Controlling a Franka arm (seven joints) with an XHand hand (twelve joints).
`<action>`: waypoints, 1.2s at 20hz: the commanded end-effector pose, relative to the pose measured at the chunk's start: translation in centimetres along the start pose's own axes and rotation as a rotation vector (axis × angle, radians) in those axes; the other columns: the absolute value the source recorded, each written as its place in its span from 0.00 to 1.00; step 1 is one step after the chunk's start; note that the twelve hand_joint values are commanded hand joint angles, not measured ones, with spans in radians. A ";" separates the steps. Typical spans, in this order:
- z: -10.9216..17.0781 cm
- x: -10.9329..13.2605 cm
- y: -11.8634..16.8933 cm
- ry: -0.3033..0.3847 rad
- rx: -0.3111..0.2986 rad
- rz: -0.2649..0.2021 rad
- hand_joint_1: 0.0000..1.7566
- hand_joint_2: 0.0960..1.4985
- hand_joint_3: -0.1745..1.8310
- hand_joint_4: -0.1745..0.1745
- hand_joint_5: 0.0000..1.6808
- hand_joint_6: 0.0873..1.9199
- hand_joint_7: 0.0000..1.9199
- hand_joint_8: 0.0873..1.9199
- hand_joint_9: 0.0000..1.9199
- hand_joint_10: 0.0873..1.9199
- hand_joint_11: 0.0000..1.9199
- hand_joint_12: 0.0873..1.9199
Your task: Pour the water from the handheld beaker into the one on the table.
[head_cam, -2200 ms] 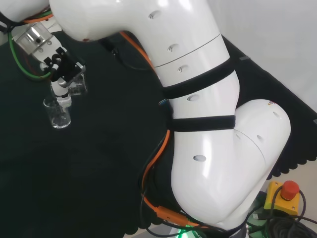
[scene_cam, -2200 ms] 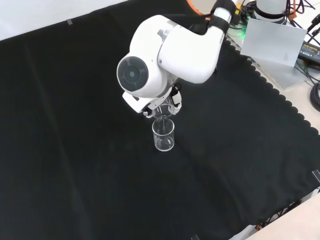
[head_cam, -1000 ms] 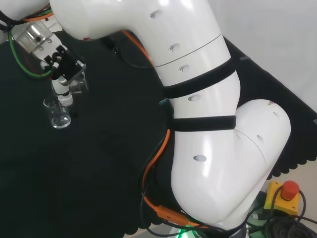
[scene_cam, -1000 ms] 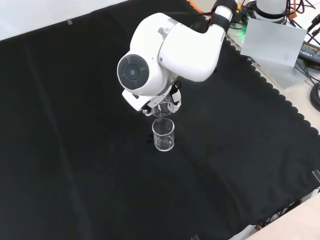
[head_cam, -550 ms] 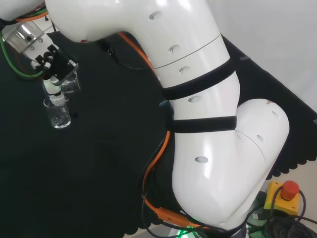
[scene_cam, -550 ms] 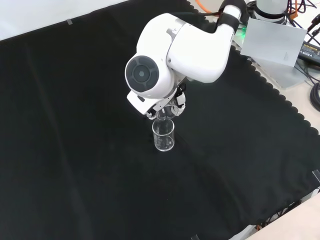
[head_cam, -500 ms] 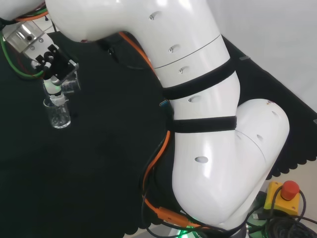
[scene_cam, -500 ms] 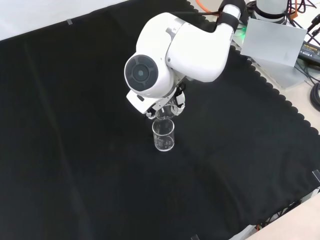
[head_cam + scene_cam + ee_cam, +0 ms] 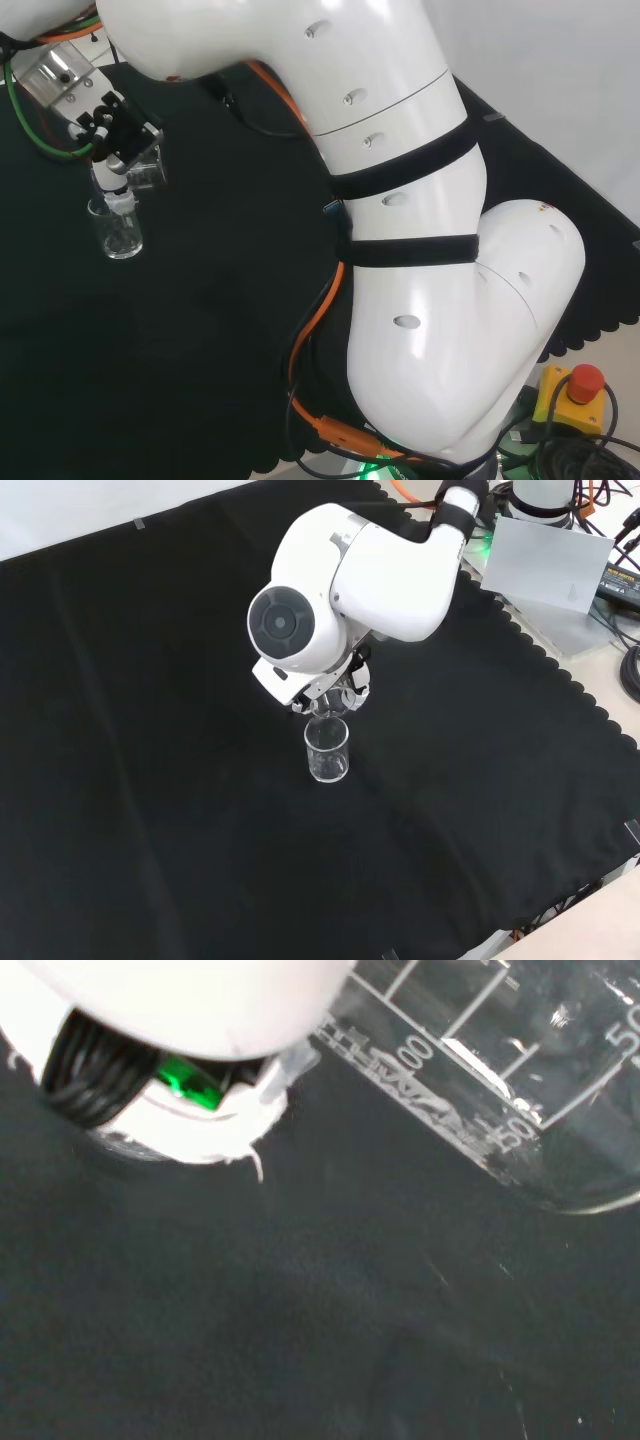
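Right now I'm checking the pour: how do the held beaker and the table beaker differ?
The held beaker is gripped in the hand above the cloth, while the table beaker stands on it untouched. The held beaker is tipped, its mouth towards the table beaker's rim; the table beaker is upright, mouth up. Both are clear; the wrist view shows printed marks on the held beaker.

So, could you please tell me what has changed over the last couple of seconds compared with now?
In the head view the hand, still curled round the held beaker, has shifted left and slightly up, so it now sits above the beaker on the cloth. In the front view the arm's big link has moved a little up and right. The standing beaker has kept its place, upright.
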State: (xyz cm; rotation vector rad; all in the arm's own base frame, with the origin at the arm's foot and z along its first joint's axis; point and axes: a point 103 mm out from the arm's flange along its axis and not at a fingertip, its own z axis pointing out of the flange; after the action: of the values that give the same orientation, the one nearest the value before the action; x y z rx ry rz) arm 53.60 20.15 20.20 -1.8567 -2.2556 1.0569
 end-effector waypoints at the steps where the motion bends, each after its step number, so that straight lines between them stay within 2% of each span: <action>1: 0.3 0.4 -0.7 0.053 -0.042 -0.015 0.68 0.34 0.47 0.17 0.80 0.29 0.95 0.00 0.80 0.21 0.71 0.37; 5: 0.4 -0.2 -0.9 0.105 -0.065 -0.037 0.68 0.34 0.47 0.17 0.79 0.29 0.95 0.00 0.80 0.22 0.71 0.37; 8: 0.4 -0.7 -1.2 0.164 -0.108 -0.064 0.68 0.34 0.47 0.17 0.79 0.29 0.95 0.00 0.80 0.23 0.71 0.37; 13: 1.9 -3.1 -0.8 0.337 -0.177 -0.109 0.68 0.34 0.47 0.17 0.79 0.29 0.95 0.00 0.80 0.23 0.71 0.37; 18: 2.6 -4.5 -0.6 0.480 -0.229 -0.126 0.68 0.34 0.47 0.18 0.79 0.29 0.95 0.00 0.80 0.23 0.71 0.37; 21: 3.5 -5.2 -0.3 0.554 -0.255 -0.138 0.68 0.34 0.47 0.18 0.79 0.29 0.95 0.00 0.79 0.23 0.71 0.37; 24: 4.1 -5.6 -0.2 0.599 -0.278 -0.150 0.68 0.34 0.47 0.18 0.79 0.29 0.95 0.00 0.79 0.23 0.71 0.37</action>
State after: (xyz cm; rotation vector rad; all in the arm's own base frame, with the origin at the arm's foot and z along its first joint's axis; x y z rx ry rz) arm 52.95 15.29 19.39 -1.7510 -2.2120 0.3220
